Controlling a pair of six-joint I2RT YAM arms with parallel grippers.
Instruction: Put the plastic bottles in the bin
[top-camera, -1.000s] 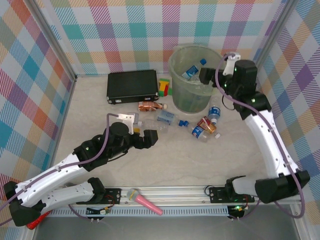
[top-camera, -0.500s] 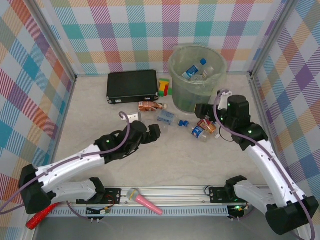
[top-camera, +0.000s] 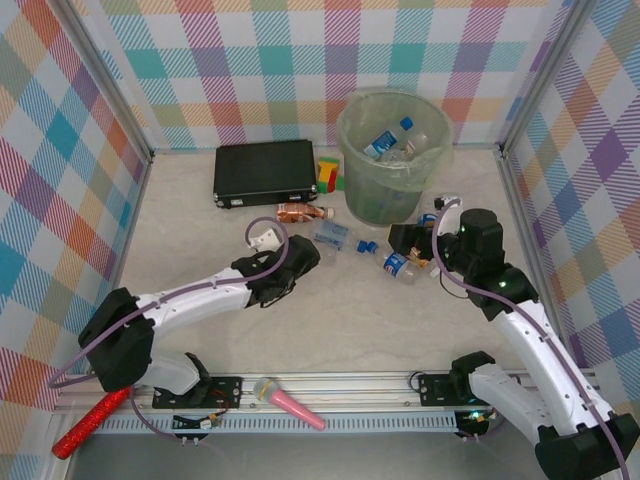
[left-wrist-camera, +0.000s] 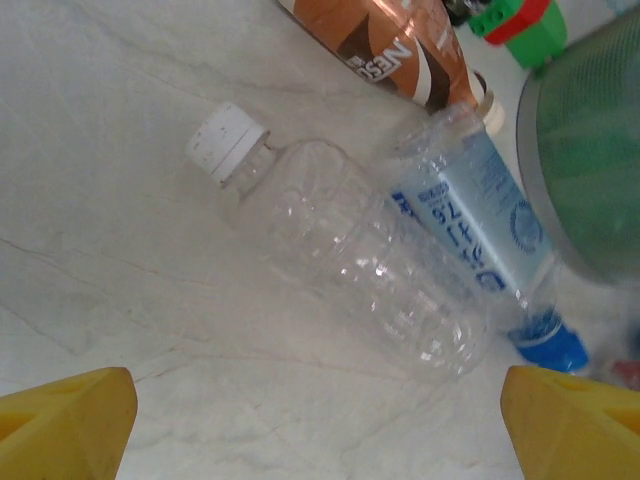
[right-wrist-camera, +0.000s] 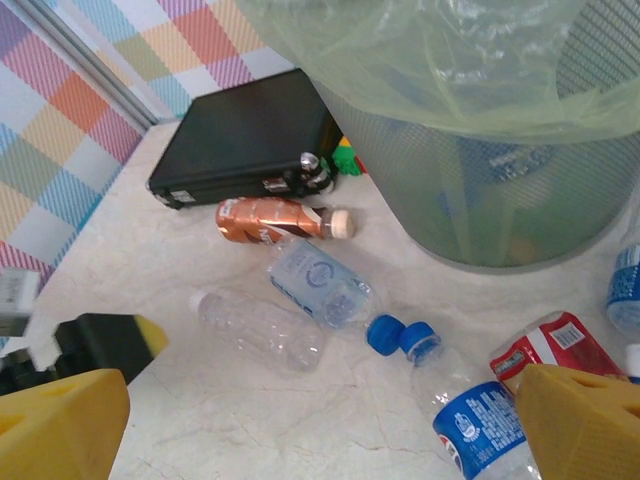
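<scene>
Two arms above loose plastic bottles, both sets of jaws apart and empty
From above, the pale-green bin stands at 1 o'clock on the table and holds the binned bottles; the flat black case lies at its 9 o'clock. The left gripper points toward 1 o'clock with its yellow fingers spread wide. Ahead of them lies a clear white-capped bottle, with a light-blue-labelled bottle just beside it at 2 o'clock and a copper-brown bottle at 12. The right gripper, at the bin's 6 o'clock, is also spread wide. In its wrist view a dark-blue-labelled bottle lies between the fingertips, with a red-labelled crushed pack at 2 o'clock. Green and red toy blocks sit between case and bin
</scene>
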